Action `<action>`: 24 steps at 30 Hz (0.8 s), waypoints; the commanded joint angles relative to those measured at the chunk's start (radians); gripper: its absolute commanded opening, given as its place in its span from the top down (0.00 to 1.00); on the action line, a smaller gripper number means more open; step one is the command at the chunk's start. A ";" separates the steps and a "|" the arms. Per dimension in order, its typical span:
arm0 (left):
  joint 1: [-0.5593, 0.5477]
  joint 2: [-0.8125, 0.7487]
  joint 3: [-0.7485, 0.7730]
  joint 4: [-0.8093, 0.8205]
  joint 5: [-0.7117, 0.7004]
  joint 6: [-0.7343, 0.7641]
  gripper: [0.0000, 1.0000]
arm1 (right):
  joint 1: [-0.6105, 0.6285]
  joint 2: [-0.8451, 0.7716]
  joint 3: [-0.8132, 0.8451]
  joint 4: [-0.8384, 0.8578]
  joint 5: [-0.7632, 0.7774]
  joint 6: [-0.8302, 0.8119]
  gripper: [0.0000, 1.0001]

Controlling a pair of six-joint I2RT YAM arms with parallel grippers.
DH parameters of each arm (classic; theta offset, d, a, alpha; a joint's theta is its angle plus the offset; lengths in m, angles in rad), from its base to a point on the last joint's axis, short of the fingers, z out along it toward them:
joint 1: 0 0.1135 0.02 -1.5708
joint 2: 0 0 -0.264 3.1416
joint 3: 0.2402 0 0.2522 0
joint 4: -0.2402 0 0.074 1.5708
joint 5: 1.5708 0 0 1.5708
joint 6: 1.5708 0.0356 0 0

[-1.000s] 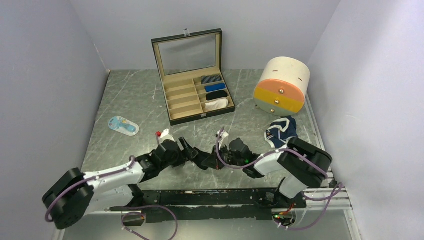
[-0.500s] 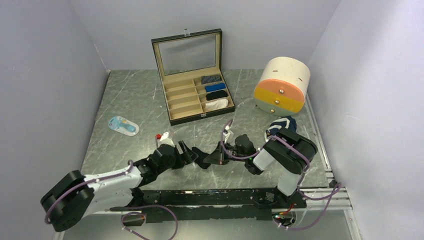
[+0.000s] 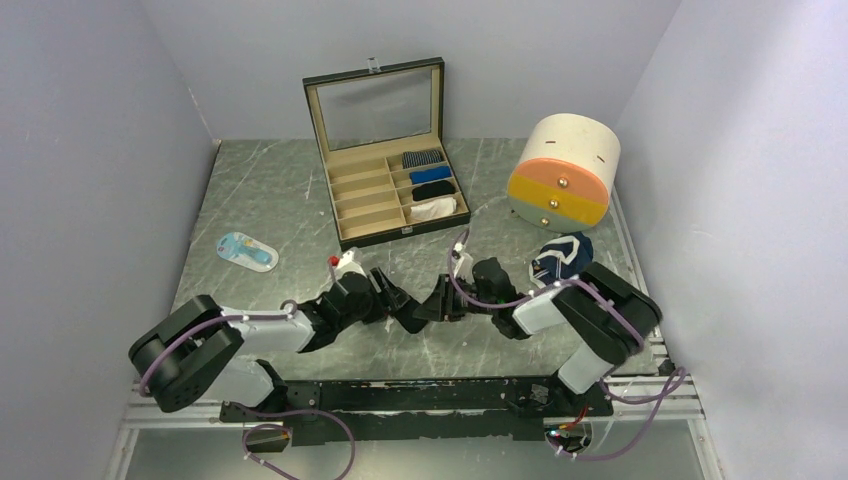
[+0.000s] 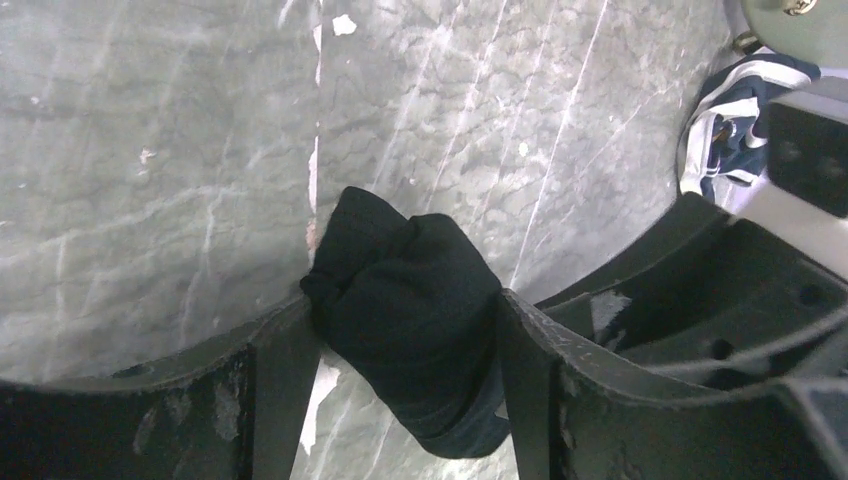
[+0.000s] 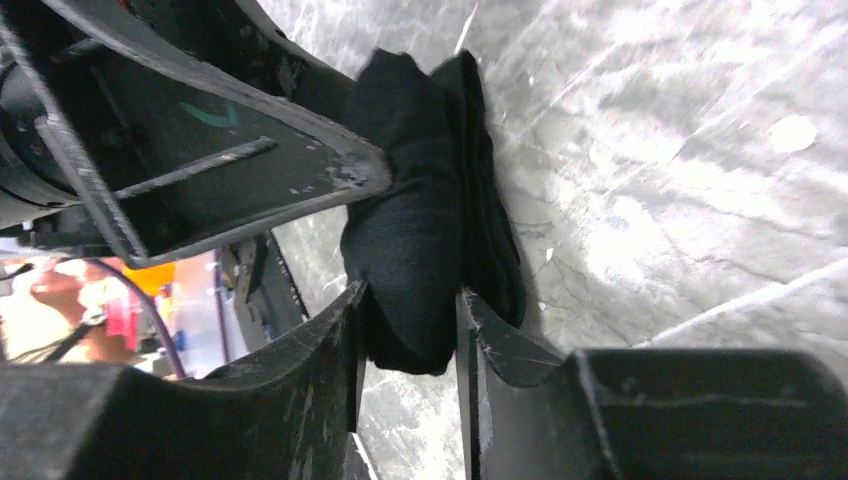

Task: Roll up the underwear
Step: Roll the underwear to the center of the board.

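Black underwear [image 4: 410,320]: bunched on table [image 3: 270,190], farther from near edge than before | left gripper [image 4: 405,305], right gripper [image 5: 410,292]: both pinching it | top view: bundle mostly hidden; navy underwear [image 3: 562,255] partly behind right arm.

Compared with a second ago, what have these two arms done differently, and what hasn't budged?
Both arms carried the black underwear slightly up the table toward the box, the left arm stretching farther forward. The left gripper and right gripper still clasp it. The navy underwear, box and round drawer unit stayed put.
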 commanded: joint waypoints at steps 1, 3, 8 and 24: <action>-0.001 0.130 -0.014 -0.170 -0.009 0.009 0.32 | 0.001 -0.202 0.090 -0.429 0.148 -0.249 0.59; -0.001 0.165 0.008 -0.192 -0.005 0.015 0.33 | 0.018 -0.275 0.139 -0.576 0.241 -0.343 0.52; -0.002 0.200 0.047 -0.225 0.002 0.027 0.35 | 0.135 -0.391 0.220 -0.761 0.521 -0.559 0.48; -0.002 0.190 0.065 -0.248 0.018 0.054 0.35 | 0.356 -0.213 0.289 -0.740 0.714 -0.669 0.61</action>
